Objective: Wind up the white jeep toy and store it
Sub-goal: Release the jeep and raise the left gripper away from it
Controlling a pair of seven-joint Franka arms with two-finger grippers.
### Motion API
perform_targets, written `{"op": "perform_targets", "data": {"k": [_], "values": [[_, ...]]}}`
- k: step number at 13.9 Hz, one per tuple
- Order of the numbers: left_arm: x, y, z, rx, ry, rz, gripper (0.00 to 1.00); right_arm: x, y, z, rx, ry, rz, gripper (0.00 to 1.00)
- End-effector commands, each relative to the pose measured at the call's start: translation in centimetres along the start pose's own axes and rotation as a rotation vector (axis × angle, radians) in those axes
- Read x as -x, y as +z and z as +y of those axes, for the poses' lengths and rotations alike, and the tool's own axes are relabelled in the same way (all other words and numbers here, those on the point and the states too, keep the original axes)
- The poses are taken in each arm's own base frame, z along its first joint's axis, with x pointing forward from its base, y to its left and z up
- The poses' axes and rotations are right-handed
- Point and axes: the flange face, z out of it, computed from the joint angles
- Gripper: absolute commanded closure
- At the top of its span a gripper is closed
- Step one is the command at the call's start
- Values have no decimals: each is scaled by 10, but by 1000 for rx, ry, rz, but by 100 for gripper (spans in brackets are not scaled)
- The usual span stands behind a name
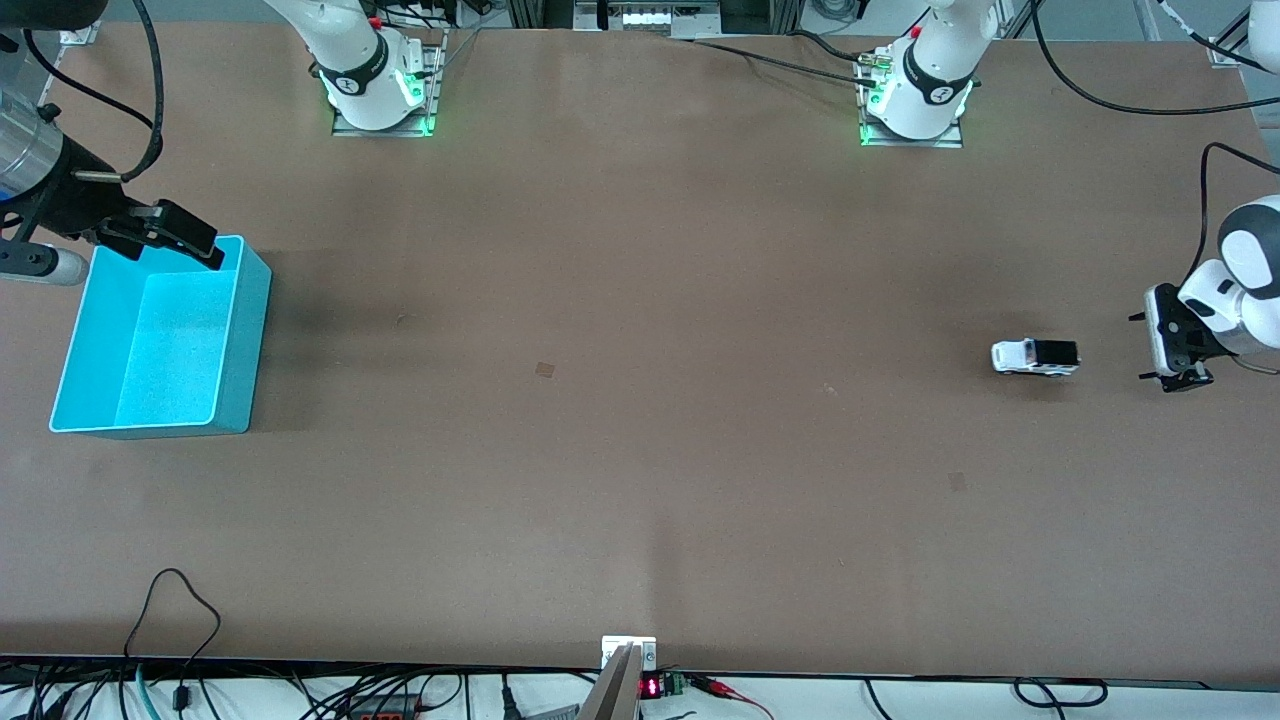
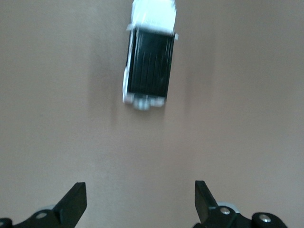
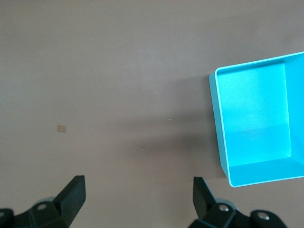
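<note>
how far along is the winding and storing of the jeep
Storing has not happened: the small white toy jeep with a black roof stands on the brown table, and the cyan plastic bin holds nothing. The left pincer is open beside the jeep, gripping nothing. The right pincer waits open over the bin.

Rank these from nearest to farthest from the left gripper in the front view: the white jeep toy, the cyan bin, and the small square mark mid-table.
1. white jeep toy, on the table beside the left gripper
2. small square mark, mid-table
3. cyan bin, at the right arm's end
</note>
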Motion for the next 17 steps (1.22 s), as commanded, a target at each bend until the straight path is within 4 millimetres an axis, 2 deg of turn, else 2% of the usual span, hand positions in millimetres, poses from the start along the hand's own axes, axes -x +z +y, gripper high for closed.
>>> {"op": "perform_targets", "data": {"k": [1,3,7,11,14,15,16,17], "values": [[-28,-35,-11,41,-60,-12,0,-2,-1,-3,13,-4,-1,0],[-45,-55,-13,72,-147,-18,0,-3,2,-2,14,-1,-7,0],[-96,-85,-14,100,-321,-44,0,-2,2,-3,14,-2,-9,0],[-135,-122,1,102,-511,-59,0,-2,3,-3,14,-3,-10,0],[-176,-155,17,176,-723,-98,0,-2,4,-2,15,-2,-13,0],[-182,-166,19,191,-795,-113,0,-2,4,-3,15,-3,-13,0],[-202,-177,22,178,-831,-120,0,-2,4,-2,17,-2,-14,0],[-212,-187,21,167,-901,-101,0,-2,4,-2,15,-2,-15,0]]}}
